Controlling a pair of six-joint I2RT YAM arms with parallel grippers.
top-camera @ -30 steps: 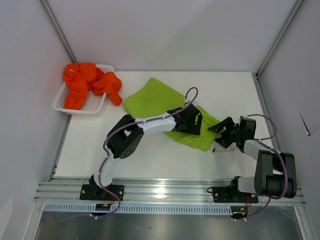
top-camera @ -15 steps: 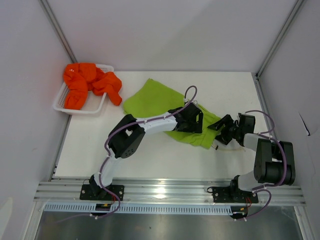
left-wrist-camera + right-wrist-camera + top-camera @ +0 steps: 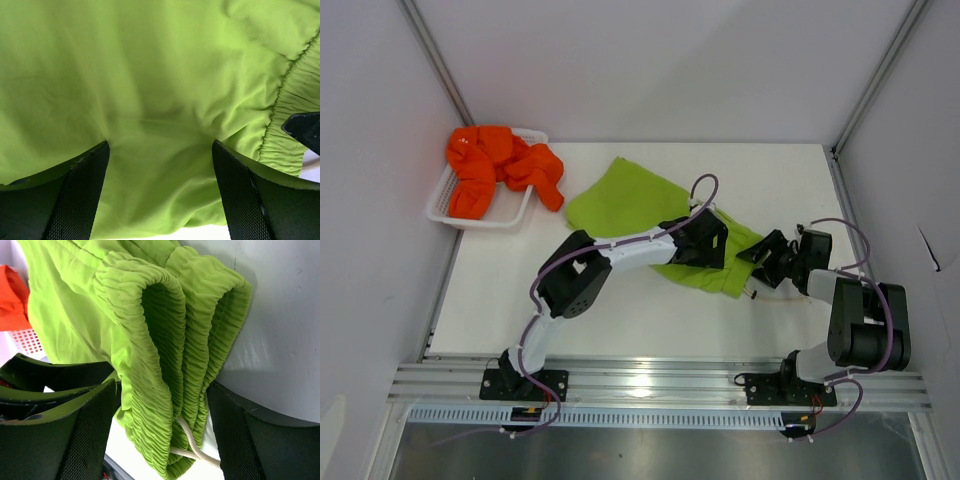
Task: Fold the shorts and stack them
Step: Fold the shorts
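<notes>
The lime green shorts (image 3: 620, 195) lie spread on the white table, with the elastic waist at the right end. My left gripper (image 3: 708, 240) is low over their right half, jaws open, with green fabric (image 3: 150, 100) spanning the gap between the fingers (image 3: 80, 190). My right gripper (image 3: 767, 258) is at the waist end, jaws open on either side of the bunched waistband (image 3: 160, 340). The white drawstring (image 3: 195, 450) hangs out below it. The orange shorts (image 3: 495, 170) lie crumpled in the basket at the back left.
A white mesh basket (image 3: 445, 208) stands at the table's back left corner, with orange fabric spilling over its right rim. Grey walls and metal posts enclose the table. The rail with the arm bases runs along the near edge.
My right arm has pulled in a little, its gripper sitting closer against the waistband. My left gripper has shifted slightly right over the green shorts.
</notes>
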